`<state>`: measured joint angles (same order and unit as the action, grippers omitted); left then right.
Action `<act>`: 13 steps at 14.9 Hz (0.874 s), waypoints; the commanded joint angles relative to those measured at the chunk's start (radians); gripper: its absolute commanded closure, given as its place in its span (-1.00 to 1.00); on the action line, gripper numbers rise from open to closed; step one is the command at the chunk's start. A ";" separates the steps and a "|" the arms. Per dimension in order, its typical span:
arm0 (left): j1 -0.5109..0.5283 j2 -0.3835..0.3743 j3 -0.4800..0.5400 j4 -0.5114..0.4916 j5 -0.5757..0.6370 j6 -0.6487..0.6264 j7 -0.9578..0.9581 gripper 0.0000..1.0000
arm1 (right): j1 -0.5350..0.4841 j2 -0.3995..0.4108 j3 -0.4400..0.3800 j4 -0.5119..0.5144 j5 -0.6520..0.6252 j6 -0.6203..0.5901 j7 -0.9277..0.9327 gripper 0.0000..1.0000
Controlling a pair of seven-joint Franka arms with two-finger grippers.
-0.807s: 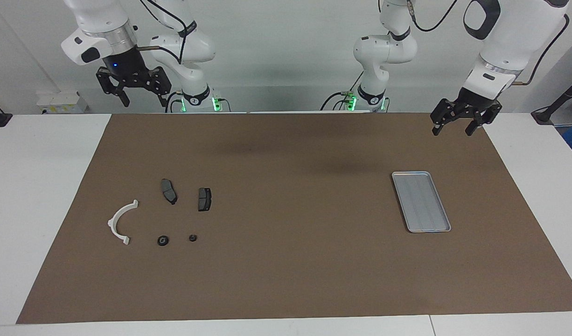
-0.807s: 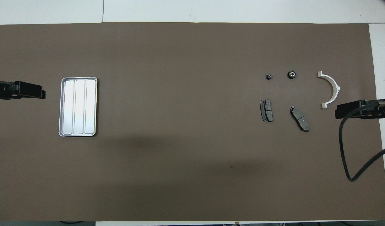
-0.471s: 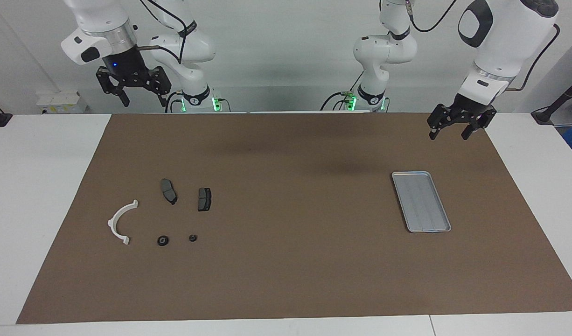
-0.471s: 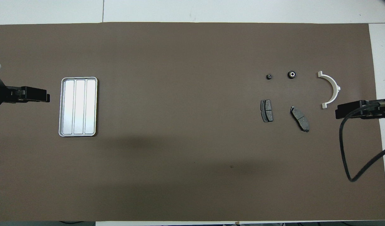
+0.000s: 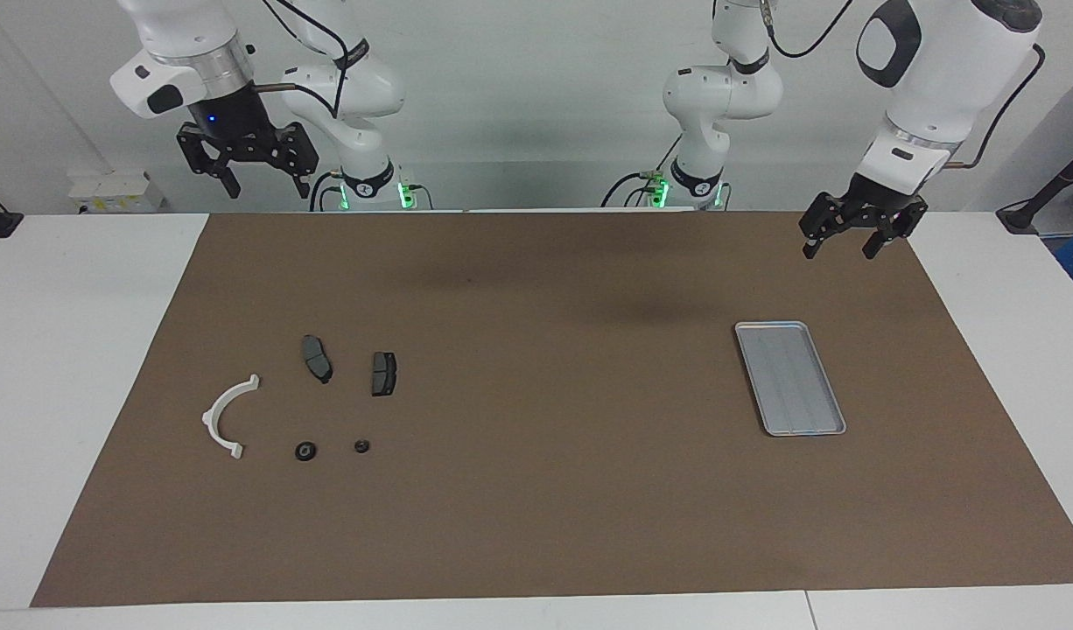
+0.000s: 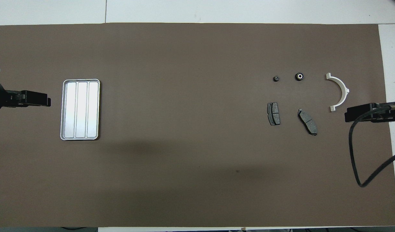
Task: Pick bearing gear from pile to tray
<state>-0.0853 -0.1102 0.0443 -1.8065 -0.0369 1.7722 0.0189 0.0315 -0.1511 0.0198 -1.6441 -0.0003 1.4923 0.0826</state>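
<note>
Grippers first: the right gripper hangs high over the brown mat, toward the right arm's end of the tabletop, its fingers spread wide and empty. Over the last moment it has barely moved. The left gripper is in the air over the mat's edge at the left arm's end, also open and empty; it has crept a little inward, over the ground between that edge and the tray.

Below the right gripper lies the pile: two dark grey pad plates side by side, the white arc bracket farther from the robots toward the table's end, and two small black round pieces. The larger round piece, with a pale centre in the overhead view, is my guess for the bearing gear; the smaller round piece sits just beside it. Both lie farther from the robots than the plates, and neither has moved.

The tray lies flat and empty, well apart from the pile.

So the small shifts look like setting up only: nothing is grasped, and the pick itself is not yet begun. The right arm seems the likelier one to descend.
</note>
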 commanded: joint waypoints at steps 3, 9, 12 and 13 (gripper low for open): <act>0.010 -0.043 -0.003 -0.051 -0.014 0.006 -0.017 -1.00 | -0.015 -0.024 0.008 -0.013 0.005 0.000 -0.060 -1.00; 0.047 -0.054 -0.003 -0.062 -0.014 -0.016 -0.010 -1.00 | -0.002 0.059 0.015 -0.080 -0.006 0.159 -0.047 -1.00; 0.048 -0.055 -0.001 -0.060 -0.014 -0.039 -0.019 -1.00 | 0.022 0.203 0.019 -0.080 -0.014 0.288 0.002 -1.00; 0.048 -0.058 -0.001 -0.065 -0.014 -0.048 -0.019 -1.00 | 0.025 0.252 0.019 -0.077 -0.021 0.331 0.029 -1.00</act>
<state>-0.0450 -0.1279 0.0483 -1.8297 -0.0369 1.7419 0.0027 0.0466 0.0026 0.0322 -1.7340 -0.0004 1.7527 0.0652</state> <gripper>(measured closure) 0.000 0.000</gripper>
